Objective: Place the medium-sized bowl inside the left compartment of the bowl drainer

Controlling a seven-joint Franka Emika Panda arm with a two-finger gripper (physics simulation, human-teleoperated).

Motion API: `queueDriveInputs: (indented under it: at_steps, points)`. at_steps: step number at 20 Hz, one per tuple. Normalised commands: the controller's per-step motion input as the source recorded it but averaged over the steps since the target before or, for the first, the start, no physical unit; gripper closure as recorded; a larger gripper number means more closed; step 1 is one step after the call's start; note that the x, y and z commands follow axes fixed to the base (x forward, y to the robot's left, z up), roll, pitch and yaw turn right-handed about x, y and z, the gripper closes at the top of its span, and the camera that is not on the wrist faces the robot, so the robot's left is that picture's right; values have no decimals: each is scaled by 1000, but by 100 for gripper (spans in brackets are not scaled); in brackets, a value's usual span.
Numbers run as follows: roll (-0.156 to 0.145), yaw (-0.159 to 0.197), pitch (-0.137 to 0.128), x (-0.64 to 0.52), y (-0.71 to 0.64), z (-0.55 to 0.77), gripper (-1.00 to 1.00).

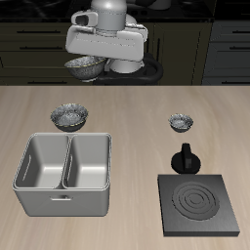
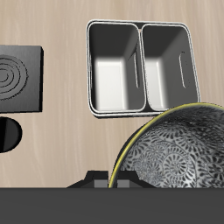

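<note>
My gripper [image 1: 95, 59] is high above the back of the table, shut on the rim of the medium-sized bowl [image 1: 86, 66], a shiny grey patterned bowl that hangs tilted from it. In the wrist view the bowl [image 2: 179, 149] fills the space right by the gripper [image 2: 112, 180], with its patterned inside and thin rim showing. The bowl drainer [image 1: 61, 200], a pale grey tub with two deep wells, stands near the table's front edge, well below and forward of the gripper. Both wells look empty in the wrist view, where the drainer's rim [image 2: 141, 26] shows.
A wider patterned bowl [image 1: 70, 116] sits just behind the drainer. The smallest bowl [image 1: 180, 121] sits farther along the table. A black square stove plate [image 1: 198, 203] [image 2: 17, 79] lies near the front edge, with a black round object [image 1: 186, 159] [image 2: 7, 136] behind it.
</note>
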Motion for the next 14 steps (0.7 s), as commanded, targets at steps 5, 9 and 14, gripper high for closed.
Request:
queueDriveInputs:
  at_steps: [5,9,14]
  points:
    - [47,-55,38,456,-214,40,100]
    - [-40,-4,21,355,-236,-16,100]
    - [-11,16,20,369,-2,-83,100]
